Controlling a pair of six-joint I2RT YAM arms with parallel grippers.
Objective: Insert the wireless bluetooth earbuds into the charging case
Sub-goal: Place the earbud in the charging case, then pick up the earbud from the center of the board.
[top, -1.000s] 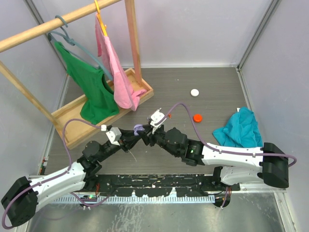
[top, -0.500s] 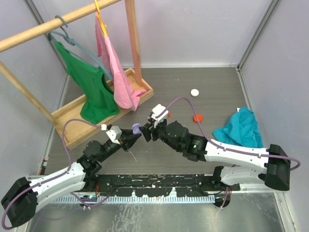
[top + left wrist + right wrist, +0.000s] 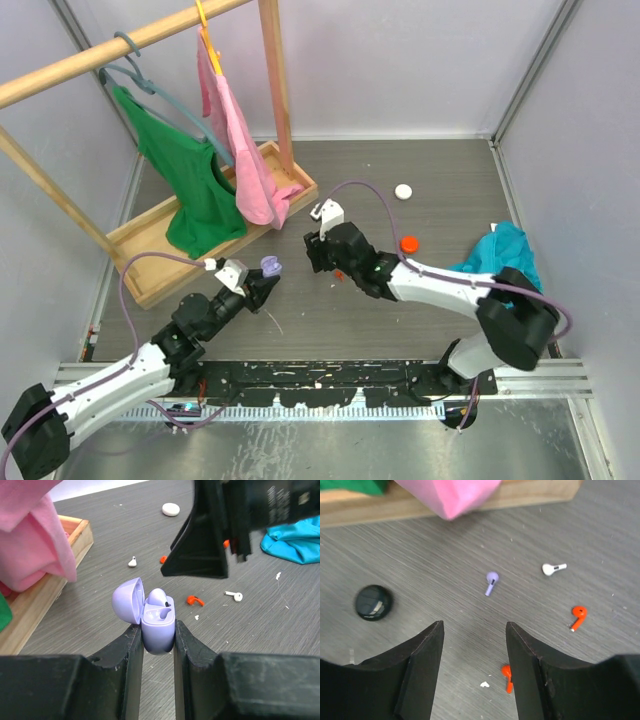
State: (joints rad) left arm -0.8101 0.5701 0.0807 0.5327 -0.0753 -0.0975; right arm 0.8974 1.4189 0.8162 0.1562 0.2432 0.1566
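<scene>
Several tiny earbuds lie scattered over a grey wood-grain table (image 3: pixel 450 170). The left gripper (image 3: pixel 156 632) has its jaws pinched narrow around a small lilac plastic charging case (image 3: pixel 159 622). The lid is hinged open toward ten o'clock, one lilac bud (image 3: pixel 157 597) is seated, and the nearer socket appears empty. The right gripper (image 3: pixel 474 630) hangs above the table, jaws spread wide and holding nothing. In its wrist view, a loose lilac comma-shaped earbud (image 3: pixel 491 583) lies at twelve o'clock from the fingertips, stem toward six o'clock. A white earbud (image 3: pixel 553 569) sits at two o'clock, one red earbud (image 3: pixel 578 616) at three o'clock, a second red earbud (image 3: pixel 507 676) at five o'clock, and a glossy black round case (image 3: pixel 373 602) at nine o'clock. The step in hand looks like fetching the loose lilac piece for the empty socket. To do it well, the right gripper should advance until that piece sits centred between its fingers. It should then descend squarely and close gently across the head rather than the thin stem (so small and smooth a thing could squirt sideways).
</scene>
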